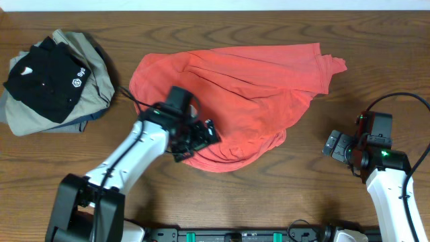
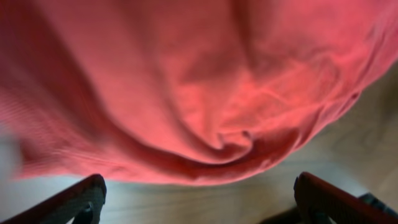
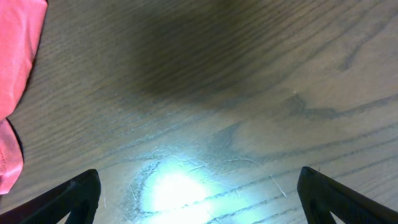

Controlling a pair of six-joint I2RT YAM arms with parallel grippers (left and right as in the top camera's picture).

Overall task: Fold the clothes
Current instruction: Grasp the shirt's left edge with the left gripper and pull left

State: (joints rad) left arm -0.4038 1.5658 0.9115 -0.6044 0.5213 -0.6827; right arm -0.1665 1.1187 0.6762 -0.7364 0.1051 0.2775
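Overhead view: one coral-red T-shirt (image 1: 242, 74) lay crumpled in the middle of the table (image 1: 269, 202), its print not visible. At least three other garments were piled at the far left, well apart from it: one black garment (image 1: 44, 77) with white logos on top of one khaki-grey garment (image 1: 91, 64), with a blue one showing beneath. The left gripper (image 1: 205, 134) was over the shirt's near-left edge, partly covering it, jaws wide apart and gripping nothing. Left wrist view showed cloth just beyond the fingertips. The right gripper (image 1: 332, 144) was over bare wood to the right of the shirt, jaws apart, empty.
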